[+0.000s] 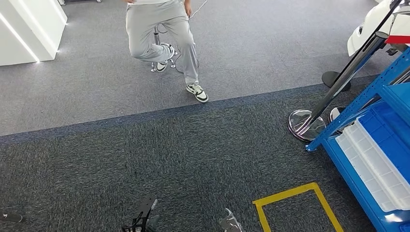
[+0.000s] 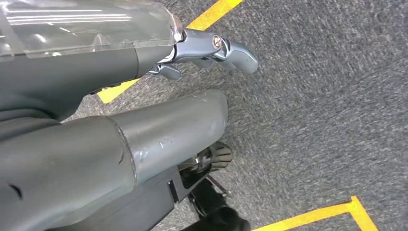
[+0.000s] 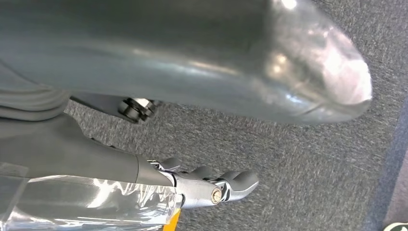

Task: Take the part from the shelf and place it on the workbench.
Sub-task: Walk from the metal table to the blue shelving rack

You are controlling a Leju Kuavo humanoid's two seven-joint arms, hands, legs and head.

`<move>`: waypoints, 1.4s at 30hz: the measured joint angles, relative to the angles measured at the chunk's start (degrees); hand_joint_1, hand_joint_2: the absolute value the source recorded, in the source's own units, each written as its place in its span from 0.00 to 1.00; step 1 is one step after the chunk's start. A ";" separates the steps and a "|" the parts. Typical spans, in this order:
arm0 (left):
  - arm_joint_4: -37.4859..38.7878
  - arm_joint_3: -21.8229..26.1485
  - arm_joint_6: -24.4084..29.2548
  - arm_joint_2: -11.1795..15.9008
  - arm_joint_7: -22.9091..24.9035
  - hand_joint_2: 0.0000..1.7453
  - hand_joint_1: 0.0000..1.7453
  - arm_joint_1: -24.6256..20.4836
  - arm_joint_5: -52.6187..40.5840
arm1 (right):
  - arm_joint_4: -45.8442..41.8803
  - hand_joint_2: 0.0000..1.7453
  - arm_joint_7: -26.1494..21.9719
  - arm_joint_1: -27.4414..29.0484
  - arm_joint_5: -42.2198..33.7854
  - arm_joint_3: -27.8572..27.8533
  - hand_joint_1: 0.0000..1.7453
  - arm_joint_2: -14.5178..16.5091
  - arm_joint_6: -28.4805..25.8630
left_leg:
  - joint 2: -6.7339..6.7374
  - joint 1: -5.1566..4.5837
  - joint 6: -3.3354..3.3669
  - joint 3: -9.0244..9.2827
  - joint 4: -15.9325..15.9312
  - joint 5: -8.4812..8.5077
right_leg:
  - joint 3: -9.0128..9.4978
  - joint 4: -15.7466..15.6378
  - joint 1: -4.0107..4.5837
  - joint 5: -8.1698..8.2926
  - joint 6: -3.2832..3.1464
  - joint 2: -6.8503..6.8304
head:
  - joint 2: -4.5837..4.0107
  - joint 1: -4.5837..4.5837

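The blue shelf (image 1: 360,104) stands at the right edge of the head view, with a white bin (image 1: 374,166) and a blue bin (image 1: 389,133) on its level. I cannot make out a part in them. My left hand (image 1: 141,218) hangs low over the carpet; in the left wrist view the left hand (image 2: 168,125) holds nothing, its fingers (image 2: 226,50) apart from the thumb. My right hand (image 1: 231,223) also hangs at the bottom edge. The right wrist view shows the right hand (image 3: 202,67) empty, its fingers (image 3: 226,185) spread away from the thumb.
A person in grey trousers (image 1: 162,29) sits on a stool straight ahead. A barrier post with a chrome base (image 1: 304,123) stands just left of the shelf. Yellow tape (image 1: 290,195) marks a square on the dark carpet by my right side. A white cabinet (image 1: 29,29) is far left.
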 joint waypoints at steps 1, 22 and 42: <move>0.00 0.01 -0.02 0.00 0.00 0.00 0.00 0.01 -0.01 | 0.00 0.00 0.04 -0.01 0.08 0.00 0.00 0.00 0.06 | -0.13 -0.04 -0.02 0.05 0.03 -0.01 | 0.58 -1.46 0.01 1.47 -0.12 0.02 | 0.00 -0.01; -0.01 0.17 -0.50 -0.09 -0.16 0.00 0.00 -0.48 -0.58 | -0.27 1.00 -0.01 -0.36 2.09 -0.02 0.00 -0.09 -0.84 | 1.57 1.90 -2.47 2.72 -3.29 0.69 | 5.02 -12.34 -3.05 7.47 3.23 -0.83 | 0.00 0.19; -0.02 0.19 0.28 -0.25 0.09 0.00 0.00 -0.35 -0.73 | 1.20 1.00 0.58 -0.87 3.85 -0.15 0.00 0.28 -2.56 | -2.30 0.04 -1.11 0.15 1.70 -1.66 | 5.37 -14.71 -0.46 8.15 -0.66 4.54 | 0.00 -1.20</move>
